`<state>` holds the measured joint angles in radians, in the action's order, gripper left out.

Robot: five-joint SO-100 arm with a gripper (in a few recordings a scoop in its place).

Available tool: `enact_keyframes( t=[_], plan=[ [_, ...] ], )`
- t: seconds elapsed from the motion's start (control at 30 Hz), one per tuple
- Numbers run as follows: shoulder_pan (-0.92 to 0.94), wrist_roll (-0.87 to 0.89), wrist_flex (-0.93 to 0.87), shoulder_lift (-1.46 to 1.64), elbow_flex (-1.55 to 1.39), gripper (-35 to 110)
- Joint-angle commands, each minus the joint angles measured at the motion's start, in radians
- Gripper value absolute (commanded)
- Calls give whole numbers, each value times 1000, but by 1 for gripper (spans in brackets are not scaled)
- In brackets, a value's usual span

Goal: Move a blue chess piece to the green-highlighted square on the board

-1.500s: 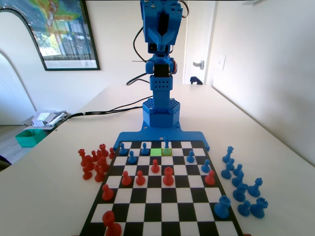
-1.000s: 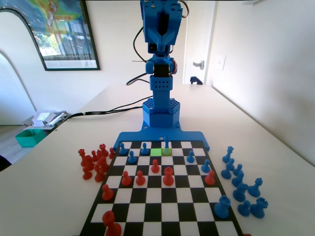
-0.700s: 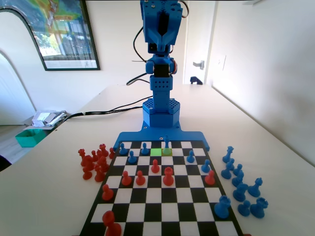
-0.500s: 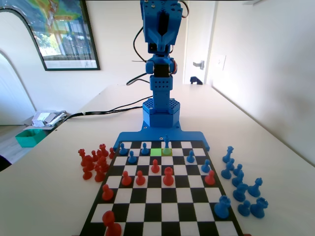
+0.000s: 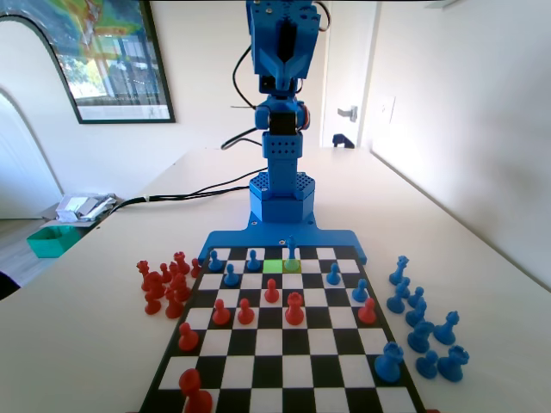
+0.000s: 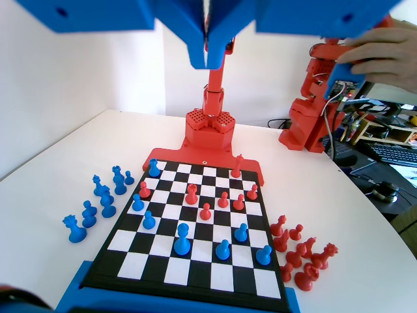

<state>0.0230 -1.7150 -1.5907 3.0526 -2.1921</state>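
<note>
Nothing has moved: the claw (image 6: 210, 57) stays high with jaws together, empty, the blue chess piece (image 5: 292, 249) untouched beside the green-highlighted square (image 5: 273, 266).

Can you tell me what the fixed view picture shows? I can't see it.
A blue robot arm stands raised at the far end of a black-and-white chess board, its gripper high above the pieces. A slim blue chess piece stands in the far row beside a bright green square. Red and blue pieces dot the board and wait on the table at each side.
</note>
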Motion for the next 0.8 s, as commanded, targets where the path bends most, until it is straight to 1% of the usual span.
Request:
enact_keyframes(
  t=[0.0, 0.07, 0.2, 0.37, 0.47, 0.6, 0.77],
  plan=[
    [11, -11, 17, 3, 11, 1],
    [2, -17, 17, 3, 11, 1],
    [-18, -89, 25, -6, 29, 1],
    [-52, -190, 28, -114, 117, 1],
    [-61, -295, -21, -209, 204, 1],
    [-38, -479, -141, -337, 307, 1],
    [26, -683, -160, -491, 344, 1]
  ],
)
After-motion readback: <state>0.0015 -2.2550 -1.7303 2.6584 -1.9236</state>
